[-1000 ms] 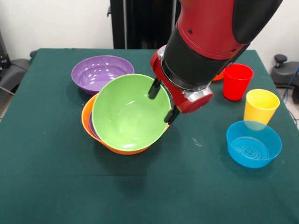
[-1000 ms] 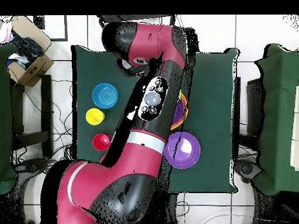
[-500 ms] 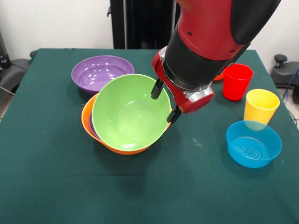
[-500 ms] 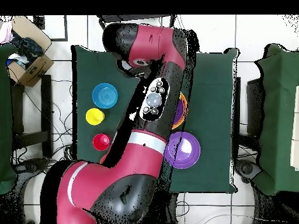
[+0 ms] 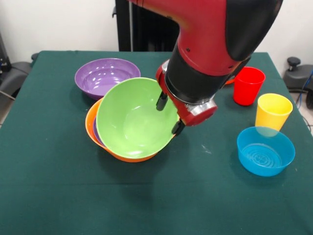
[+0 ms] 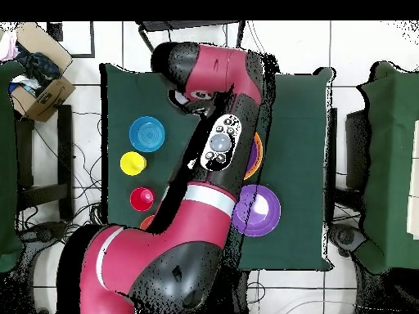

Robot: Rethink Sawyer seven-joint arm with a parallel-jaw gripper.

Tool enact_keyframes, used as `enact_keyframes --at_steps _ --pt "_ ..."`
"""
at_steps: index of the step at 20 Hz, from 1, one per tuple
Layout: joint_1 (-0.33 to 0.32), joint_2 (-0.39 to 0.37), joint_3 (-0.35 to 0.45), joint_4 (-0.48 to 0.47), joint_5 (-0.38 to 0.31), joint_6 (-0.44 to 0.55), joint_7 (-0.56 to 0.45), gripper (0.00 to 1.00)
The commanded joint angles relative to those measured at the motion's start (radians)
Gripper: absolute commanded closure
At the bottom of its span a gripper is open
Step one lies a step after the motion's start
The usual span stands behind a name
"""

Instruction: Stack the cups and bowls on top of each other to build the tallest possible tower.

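Tower [image 5: 128,128]: lime green bowl [image 5: 134,117] tilted in the large orange bowl [image 5: 93,128], a purple sliver between them; near the desk's [image 5: 58,196] middle.
Claw [image 5: 167,115]: fingers spread, one inside the green bowl's rim, one outside.
Arm [image 6: 217,155]: hides most of the tower from overhead.
Loose pieces: purple bowl [image 5: 105,76] toward the far edge; red cup [image 5: 248,85], yellow cup [image 5: 272,111], blue bowl [image 5: 265,151] along the right edge.
Hidden: an orange piece behind the arm, barely visible.

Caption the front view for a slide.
Open hand at the rim of the green bowl nested in the orange bowl.
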Motion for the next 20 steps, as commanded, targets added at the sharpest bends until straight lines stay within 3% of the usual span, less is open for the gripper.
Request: enact_keyframes --at_steps 1,20 --pt "-0.002 0.011 0.145 0.116 -0.046 -0.096 -0.073 0.00" --pt "-0.015 -0.003 0.169 0.123 -0.046 -0.091 -0.084 0.00"
